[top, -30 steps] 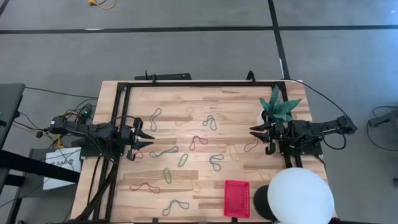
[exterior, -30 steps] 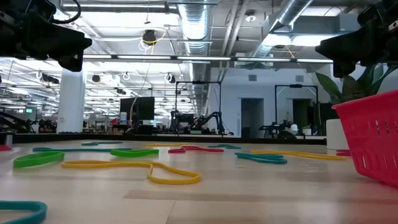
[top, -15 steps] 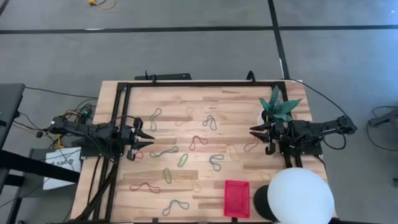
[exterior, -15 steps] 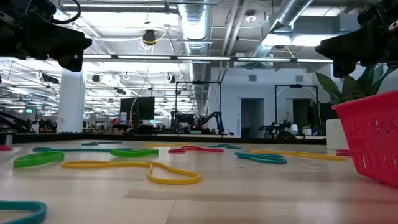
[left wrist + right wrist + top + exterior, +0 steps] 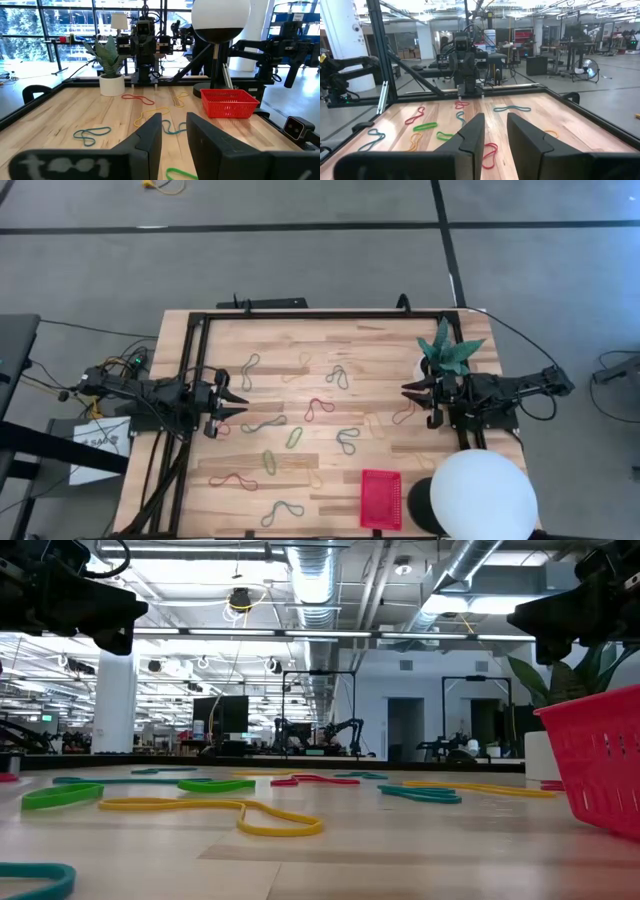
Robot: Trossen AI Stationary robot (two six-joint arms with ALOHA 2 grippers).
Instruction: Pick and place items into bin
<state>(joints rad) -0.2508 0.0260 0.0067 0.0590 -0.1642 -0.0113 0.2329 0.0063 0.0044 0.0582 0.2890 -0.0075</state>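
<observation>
Nothing has shifted since the earlier frames; the left gripper (image 5: 236,402) and right gripper (image 5: 410,392) hover at opposite table edges, fingers slightly apart (both empty); coloured floppy rubber-band loops (image 5: 320,408) lie scattered between them; the small red mesh plastic basket (image 5: 380,498) sits near the front edge.

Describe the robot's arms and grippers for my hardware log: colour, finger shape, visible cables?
Both arms are black, jointed metal links. The left gripper and right gripper each end in two dark, flat, blade-like fingers that taper toward the tip. Black cables trail from each arm's base off the table's edges. No markings are readable.
</observation>
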